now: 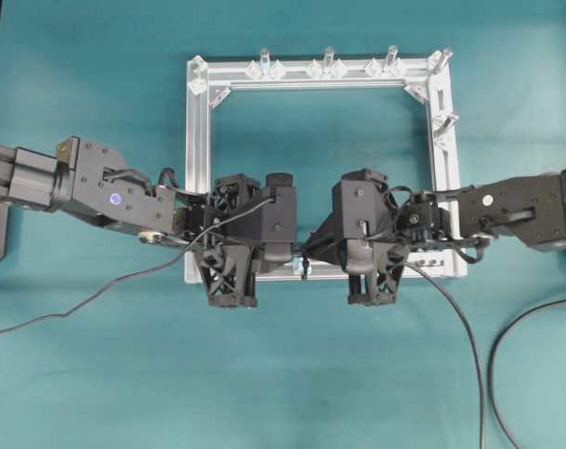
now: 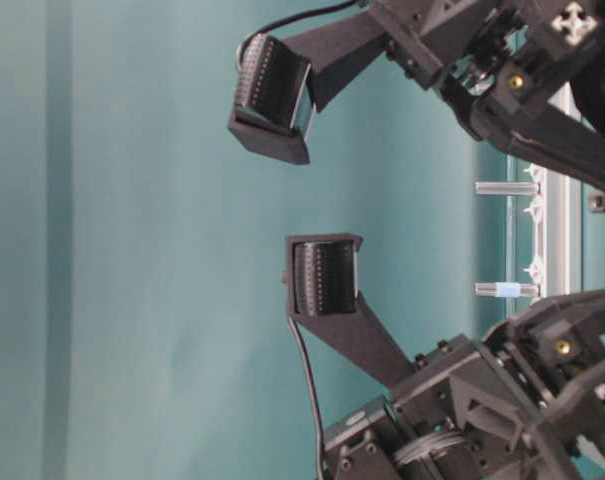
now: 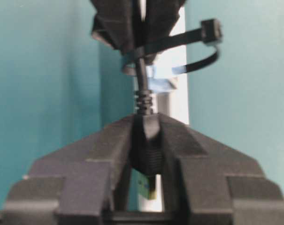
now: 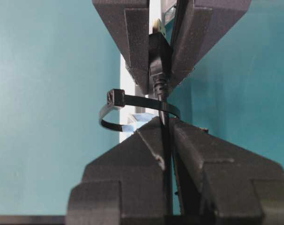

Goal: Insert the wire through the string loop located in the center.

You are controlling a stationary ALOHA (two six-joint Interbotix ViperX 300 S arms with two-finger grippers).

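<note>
In the left wrist view the left gripper (image 3: 146,140) has its fingers (image 3: 104,145) closed on the ribbed black plug at the end of the wire (image 3: 142,101), the plug's pale tip showing below them; just beyond, the wire runs up through the string loop (image 3: 198,51), a thin black band with a small square head and a pale blue bit beside it, and into the closed fingers of the right gripper (image 3: 139,28); the right wrist view shows the same from the other side, the right gripper's fingers (image 4: 146,154) pinching the wire just short of the loop, the plug past it in the left gripper; overhead, both grippers meet at the middle of the near bar of the silver frame (image 1: 198,168) on the teal surface (image 1: 95,374), with clear pegs (image 1: 327,62) along the far bar; the wire's slack trails off toward the lower right.
</note>
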